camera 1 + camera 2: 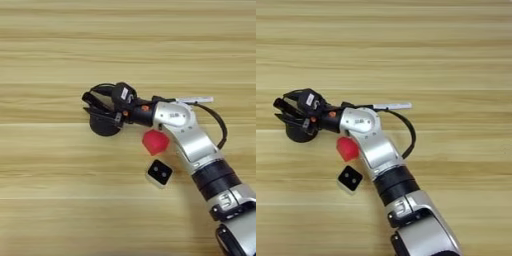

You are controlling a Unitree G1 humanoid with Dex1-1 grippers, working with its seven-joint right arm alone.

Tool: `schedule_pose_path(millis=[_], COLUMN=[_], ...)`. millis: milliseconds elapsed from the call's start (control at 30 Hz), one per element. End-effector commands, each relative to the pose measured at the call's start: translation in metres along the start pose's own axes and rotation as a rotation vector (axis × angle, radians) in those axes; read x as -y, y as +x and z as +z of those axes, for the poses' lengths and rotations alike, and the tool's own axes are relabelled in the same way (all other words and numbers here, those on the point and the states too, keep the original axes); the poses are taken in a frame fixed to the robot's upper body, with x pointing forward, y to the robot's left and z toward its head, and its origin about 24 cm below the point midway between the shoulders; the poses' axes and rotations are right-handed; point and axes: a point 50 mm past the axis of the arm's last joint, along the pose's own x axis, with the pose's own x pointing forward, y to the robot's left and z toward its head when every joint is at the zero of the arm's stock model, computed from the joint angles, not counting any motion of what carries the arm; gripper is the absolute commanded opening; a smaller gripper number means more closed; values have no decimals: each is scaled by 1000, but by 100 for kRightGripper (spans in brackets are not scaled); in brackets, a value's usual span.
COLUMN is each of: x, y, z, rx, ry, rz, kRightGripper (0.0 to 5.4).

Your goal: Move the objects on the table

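On the light wooden bench [50,165], the black two-fingered pincer [95,107] spreads over the half-hidden dark mesh cylindrical pen cup [103,127], small red cube [155,142] at its four o'clock.

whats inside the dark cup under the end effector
Nothing can be made out inside the dark round cup. The end effector and its black fingers cover most of its top, so its contents stay hidden. A red cube lies beside it.

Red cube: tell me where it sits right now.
The red cube lies on the table near the middle of both eye views, tucked against the robot's-left side of the silver forearm, with a small black-faced block just below it.
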Motion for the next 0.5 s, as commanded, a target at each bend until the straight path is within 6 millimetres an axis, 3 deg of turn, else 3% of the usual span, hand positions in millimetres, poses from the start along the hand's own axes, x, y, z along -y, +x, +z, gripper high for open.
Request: schedule_pose_path(millis=[33,333,500], x=[21,22,22], y=[6,7,7], z=[34,36,37], rx=[99,113,115], ry=[-115,-117,-118], rz=[-60,-73,-73], kRightGripper=[210,119,106])
